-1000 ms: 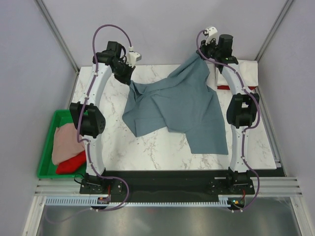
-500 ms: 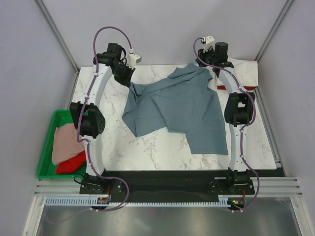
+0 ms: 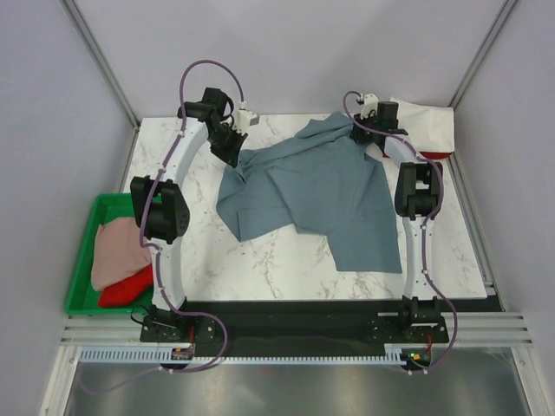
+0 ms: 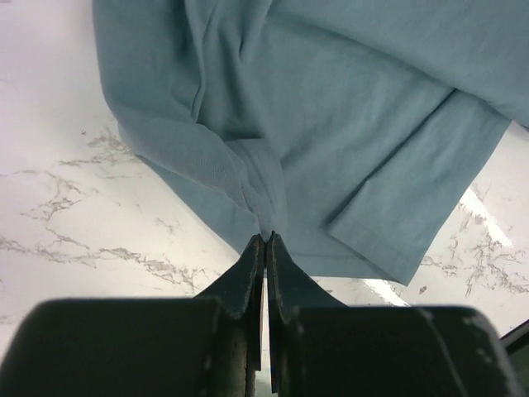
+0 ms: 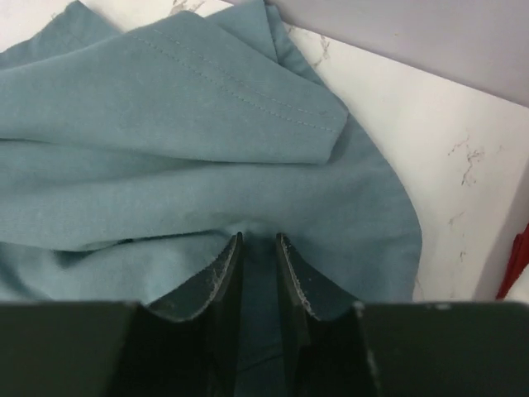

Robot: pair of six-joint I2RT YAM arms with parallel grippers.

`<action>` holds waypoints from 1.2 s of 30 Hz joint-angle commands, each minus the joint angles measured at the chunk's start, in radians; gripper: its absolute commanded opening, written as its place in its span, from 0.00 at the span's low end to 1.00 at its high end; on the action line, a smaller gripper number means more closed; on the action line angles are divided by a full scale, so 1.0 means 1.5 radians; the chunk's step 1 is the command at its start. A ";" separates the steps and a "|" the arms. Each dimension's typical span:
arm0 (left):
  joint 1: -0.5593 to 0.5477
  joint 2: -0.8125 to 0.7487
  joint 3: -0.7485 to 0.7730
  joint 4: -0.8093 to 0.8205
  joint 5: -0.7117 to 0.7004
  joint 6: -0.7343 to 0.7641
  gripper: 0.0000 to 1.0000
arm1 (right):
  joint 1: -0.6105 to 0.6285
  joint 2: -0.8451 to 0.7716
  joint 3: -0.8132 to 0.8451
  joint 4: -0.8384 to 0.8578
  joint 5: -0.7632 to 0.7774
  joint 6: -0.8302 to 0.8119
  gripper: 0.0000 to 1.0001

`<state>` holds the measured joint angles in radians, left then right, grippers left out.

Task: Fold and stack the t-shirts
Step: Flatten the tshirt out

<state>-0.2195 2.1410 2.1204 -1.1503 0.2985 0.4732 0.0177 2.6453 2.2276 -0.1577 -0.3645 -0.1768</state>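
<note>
A slate blue-grey t-shirt [image 3: 321, 191] lies spread and rumpled on the marble table, reaching from the far middle to the near right. My left gripper [image 3: 236, 154] is at its far left corner. In the left wrist view the left gripper [image 4: 266, 238] is shut, pinching the edge of the blue-grey t-shirt [image 4: 331, 124]. My right gripper [image 3: 368, 130] is at the shirt's far right corner. In the right wrist view the right gripper [image 5: 259, 240] is part open over the blue-grey t-shirt [image 5: 207, 132]. A pale pink t-shirt [image 3: 117, 251] and a red t-shirt [image 3: 126, 290] lie in the tray.
A green plastic tray [image 3: 82, 260] sits off the table's left edge. A white t-shirt [image 3: 425, 121] lies at the far right corner with a strip of red cloth [image 3: 436, 156] under it. Grey walls close in the back and sides.
Both grippers have come down and inward towards the table. The shirt's far right corner, held high before, now lies low near the table's back edge.
</note>
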 commanded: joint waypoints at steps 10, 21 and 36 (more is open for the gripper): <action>-0.005 -0.110 -0.137 -0.007 0.036 0.007 0.03 | 0.012 -0.309 -0.408 -0.179 -0.104 -0.072 0.23; -0.004 -0.142 -0.166 -0.010 0.057 0.007 0.02 | -0.023 -0.438 -0.328 -0.279 -0.129 -0.069 0.34; -0.004 -0.097 -0.122 -0.005 0.054 0.008 0.03 | -0.086 -0.270 -0.181 -0.306 -0.163 -0.014 0.37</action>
<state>-0.2287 1.9892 1.9011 -1.1690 0.3676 0.4736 -0.0978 2.2532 2.0060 -0.5865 -0.5724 -0.2211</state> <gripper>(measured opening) 0.033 0.369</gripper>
